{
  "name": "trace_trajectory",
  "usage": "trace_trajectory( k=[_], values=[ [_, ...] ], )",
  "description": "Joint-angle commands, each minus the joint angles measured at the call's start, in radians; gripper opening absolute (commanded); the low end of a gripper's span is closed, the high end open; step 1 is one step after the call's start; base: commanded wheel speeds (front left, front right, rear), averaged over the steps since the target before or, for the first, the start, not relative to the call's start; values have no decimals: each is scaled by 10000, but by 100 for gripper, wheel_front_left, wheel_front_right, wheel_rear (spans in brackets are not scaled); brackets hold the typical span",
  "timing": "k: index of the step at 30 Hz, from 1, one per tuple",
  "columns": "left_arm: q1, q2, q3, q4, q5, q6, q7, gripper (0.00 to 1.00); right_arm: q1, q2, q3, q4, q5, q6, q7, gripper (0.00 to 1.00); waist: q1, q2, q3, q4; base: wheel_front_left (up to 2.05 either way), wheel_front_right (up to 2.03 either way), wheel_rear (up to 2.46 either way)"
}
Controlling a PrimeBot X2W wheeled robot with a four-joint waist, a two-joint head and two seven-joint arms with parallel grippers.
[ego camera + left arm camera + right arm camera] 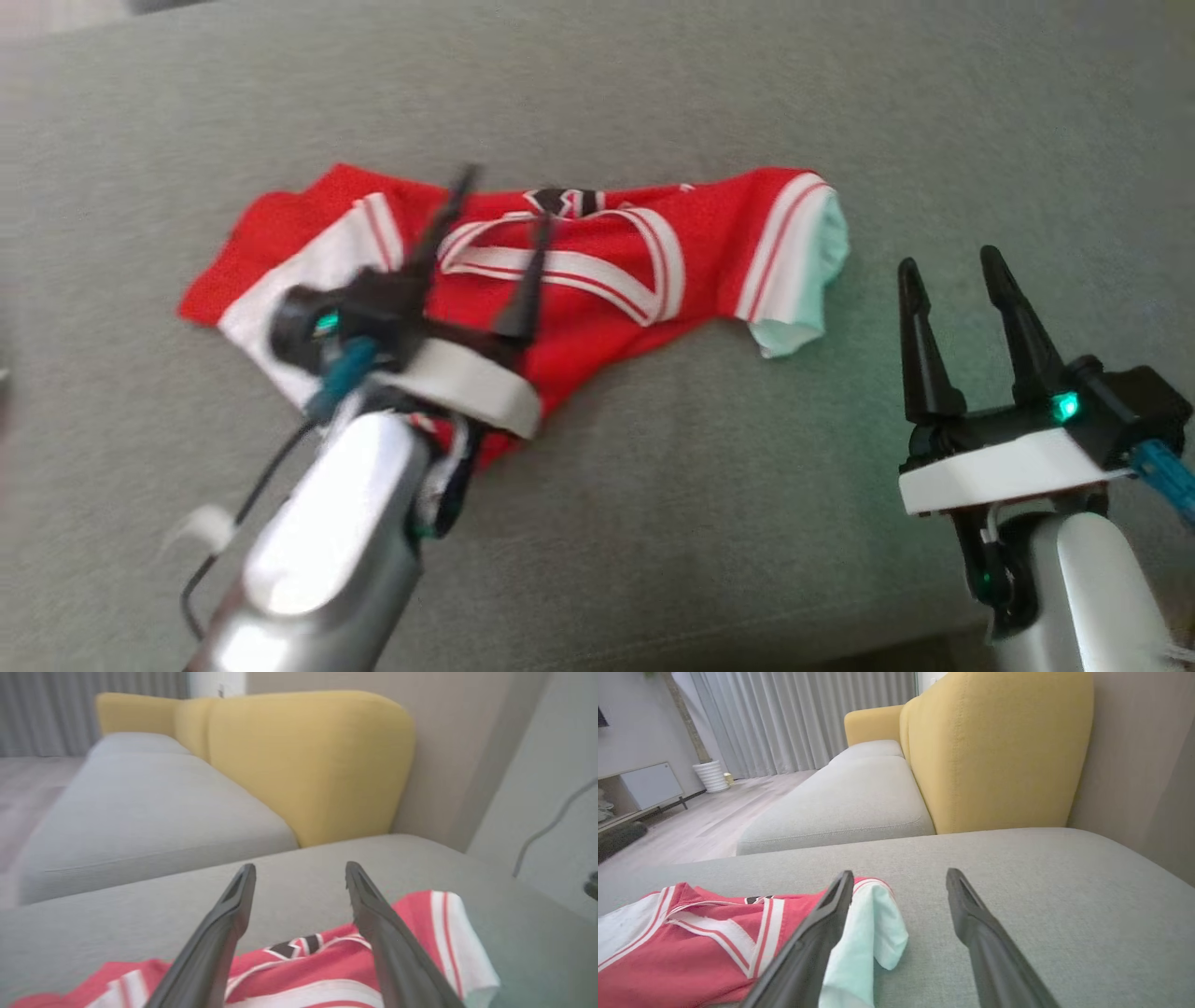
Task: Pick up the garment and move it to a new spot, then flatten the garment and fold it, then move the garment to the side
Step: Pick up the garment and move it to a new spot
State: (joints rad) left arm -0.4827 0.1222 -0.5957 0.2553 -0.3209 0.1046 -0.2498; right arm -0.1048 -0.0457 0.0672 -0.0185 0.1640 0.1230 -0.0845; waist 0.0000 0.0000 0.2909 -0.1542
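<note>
Garment [653, 280] beneath spread left gripper [504, 198], apparently free

The left pincer [504, 198] is blurred in the head view, and with its forearm [327, 523] it covers the lower left part of the garment [607, 299]. The black print [563, 199] at its upper edge is too blurred to read. The left wrist view's bottom edge cuts the garment.

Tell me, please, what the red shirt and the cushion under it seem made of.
The shirt: probably thin knit sports fabric, matte; it lies in soft wrinkles, with sewn white bands. The cushion: woven grey upholstery cloth, matte; a fine flecked weave shows.
</note>
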Motion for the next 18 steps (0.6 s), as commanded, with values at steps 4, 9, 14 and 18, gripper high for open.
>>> trace_trajectory(
  k=[4, 9, 14, 18],
  values=[
    [782, 396, 1474, -1127, 158, 657, -118, 100, 118, -45, 194, -416, -276, 77, 197, 100, 0, 0, -564, 811, 0, 0, 0],
    [1829, 700, 2642, -1568, 377, 1128, -119, 100, 256, -45, 144, -494, -416, 77, 376, 100, 0, 0, -918, 1360, 0, 0, 0],
    [2767, 975, 3320, -1604, 412, 1118, -119, 100, 444, -45, 147, -489, -526, 77, 524, 100, 0, 0, -1334, 1595, 0, 0, 0],
    [3372, 1056, 3461, -1606, 359, 904, -119, 100, 681, -84, 207, -457, -594, 77, 642, 100, 0, 0, -1689, 1602, 0, 0, 0]
  ],
)
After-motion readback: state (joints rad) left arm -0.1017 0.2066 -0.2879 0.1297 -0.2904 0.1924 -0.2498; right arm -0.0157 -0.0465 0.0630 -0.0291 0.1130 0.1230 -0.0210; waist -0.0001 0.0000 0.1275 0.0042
